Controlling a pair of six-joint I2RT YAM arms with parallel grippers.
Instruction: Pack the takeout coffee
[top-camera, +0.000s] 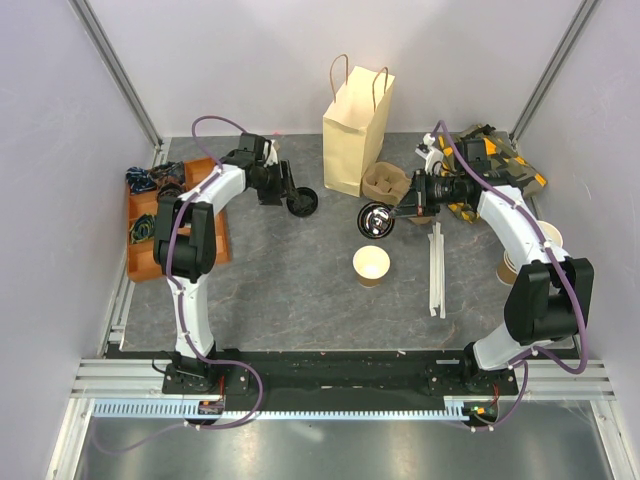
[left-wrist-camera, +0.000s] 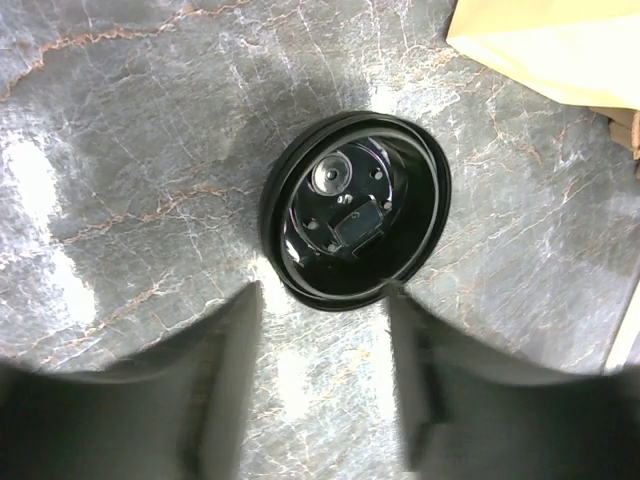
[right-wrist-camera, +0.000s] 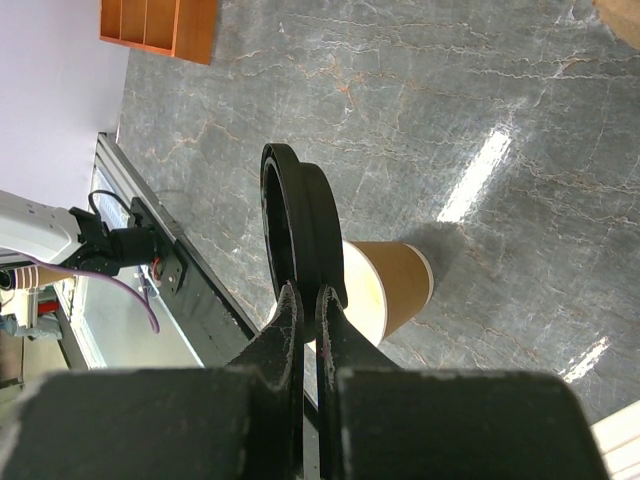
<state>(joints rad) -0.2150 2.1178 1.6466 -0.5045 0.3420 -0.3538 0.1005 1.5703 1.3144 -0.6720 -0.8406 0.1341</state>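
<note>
Pinching black lid (right-wrist-camera: 298, 225), right hand (right-wrist-camera: 308, 296)

grey marbled table (top-camera: 300, 290) bears a tan bag (top-camera: 355, 125), lidless cup (top-camera: 371, 265), black lid (top-camera: 302, 203), wooden tray (top-camera: 146, 204)

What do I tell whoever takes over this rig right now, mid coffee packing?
Left gripper: open, just short of a loose black lid that lies inside-up on the table; not gripping it.
Right gripper: shut on the rim of the held lid, carried tilted above the table.
Brown cup: upright mid-table, no lid on.
Paper bag: standing at the far side, open at the top.
Done: a lid is in hand.
Left: press the lid onto the cup, then put the cup in the bag.
</note>
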